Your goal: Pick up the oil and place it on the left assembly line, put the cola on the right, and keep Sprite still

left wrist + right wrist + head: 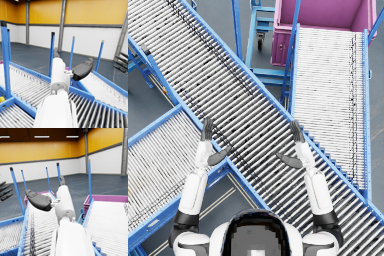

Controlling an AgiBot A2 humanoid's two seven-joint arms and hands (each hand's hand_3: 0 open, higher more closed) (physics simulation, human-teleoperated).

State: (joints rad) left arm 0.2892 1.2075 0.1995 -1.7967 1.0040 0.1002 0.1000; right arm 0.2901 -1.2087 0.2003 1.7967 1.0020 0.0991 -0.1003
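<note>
My left hand, right hand spread wide, empty, lower middle. No oil, cola, Sprite in sight; reaching blind could knock Sprite.

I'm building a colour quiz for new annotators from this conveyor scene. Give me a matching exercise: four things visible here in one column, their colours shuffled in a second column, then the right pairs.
Things
1. bin
2. conveyor side rail
3. left hand
4. upper wall band

Colours
A. blue
B. yellow
C. pink
D. dark grey

Pairs: 1-C, 2-A, 3-D, 4-B
</note>
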